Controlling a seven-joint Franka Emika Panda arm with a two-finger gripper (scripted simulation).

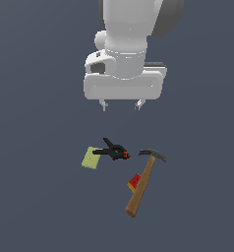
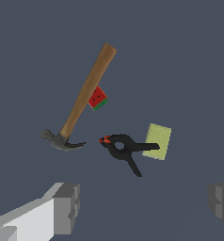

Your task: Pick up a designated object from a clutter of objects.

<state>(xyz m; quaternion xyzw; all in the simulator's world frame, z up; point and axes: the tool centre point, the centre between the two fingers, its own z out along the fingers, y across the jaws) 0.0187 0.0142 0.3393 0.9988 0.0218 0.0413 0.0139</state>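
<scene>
Four small items lie on a dark worktop beneath a raised claw, its fingers spread apart and empty. At the exterior view's right lies the hammer, wooden handle angled toward the near side, with a red cube touching that handle. A black clamp and yellow-green pad sit left. Closing near the cube could nudge or trap it. Only the wrist view shows the cube's green edge

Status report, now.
Gripper open, empty, above the clutter. Hammer tilted, untouched. Red cube against its handle; clamp near the head.
</scene>
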